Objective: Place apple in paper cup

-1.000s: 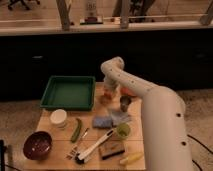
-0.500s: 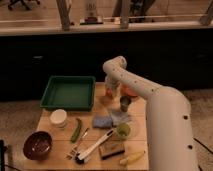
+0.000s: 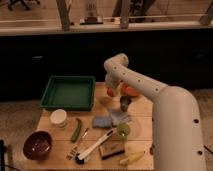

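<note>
The apple, small and orange-red, is at the back middle of the wooden table, right at the tip of my gripper. The gripper hangs down from the white arm, which reaches in from the right. I cannot tell if the apple rests on the table or is held. The paper cup, short and white, stands at the table's left, just in front of the green tray, well to the left of the gripper and nearer the front.
A flat orange dish lies right of the gripper and a small can just in front of it. A dark red bowl, a green vegetable, a blue cloth, a green round thing, a white-handled brush, a sponge and a banana cover the front.
The arm's upper joint and the gripper have shifted slightly to the right. The objects on the table stay where they were.
</note>
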Tool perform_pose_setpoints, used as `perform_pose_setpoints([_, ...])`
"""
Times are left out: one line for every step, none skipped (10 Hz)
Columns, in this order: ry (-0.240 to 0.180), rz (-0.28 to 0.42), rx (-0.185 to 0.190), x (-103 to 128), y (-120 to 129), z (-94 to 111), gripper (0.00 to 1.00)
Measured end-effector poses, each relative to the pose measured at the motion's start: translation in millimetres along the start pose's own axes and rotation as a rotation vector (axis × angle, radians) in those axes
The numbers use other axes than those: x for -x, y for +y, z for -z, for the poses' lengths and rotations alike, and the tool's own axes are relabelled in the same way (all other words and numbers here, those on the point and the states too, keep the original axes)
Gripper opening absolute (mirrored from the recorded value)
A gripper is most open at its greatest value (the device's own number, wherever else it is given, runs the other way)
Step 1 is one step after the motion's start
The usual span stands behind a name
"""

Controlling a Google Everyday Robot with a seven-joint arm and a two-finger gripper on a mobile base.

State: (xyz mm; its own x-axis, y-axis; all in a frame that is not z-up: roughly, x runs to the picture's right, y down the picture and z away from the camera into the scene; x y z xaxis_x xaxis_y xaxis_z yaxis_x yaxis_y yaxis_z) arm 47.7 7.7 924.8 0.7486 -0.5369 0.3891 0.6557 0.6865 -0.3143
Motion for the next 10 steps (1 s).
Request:
perform_pose_setpoints([0.002, 0.024, -0.011, 1.1, -3.0, 6.1, 0.00])
perform_pose_setpoints([0.002, 0.037, -0.016, 2.4, -5.0, 9.1, 0.00])
perform_pose_setpoints([0.002, 0.054, -0.025, 4.1, -7.7, 12.7, 0.00])
perform_pose_setpoints([0.002, 0.075, -0.038, 6.1, -11.8, 19.6, 0.00])
perform_pose_setpoints([0.000, 0.084, -0.047, 7.5, -13.9, 23.0, 0.00])
perform_pose_setpoints([-0.001, 0.097, -0.057, 9.7, -16.5, 27.2, 0.00])
perform_pose_setpoints([-0.001, 0.108, -0.063, 11.7, -18.6, 30.2, 0.00])
perform_pose_setpoints([-0.001, 0.124, -0.073, 14.8, -21.2, 35.2, 0.00])
perform_pose_setpoints([0.000, 0.133, -0.079, 16.8, -22.5, 38.8, 0.00])
perform_pose_setpoints([0.000, 0.141, -0.085, 18.8, -23.8, 41.5, 0.00])
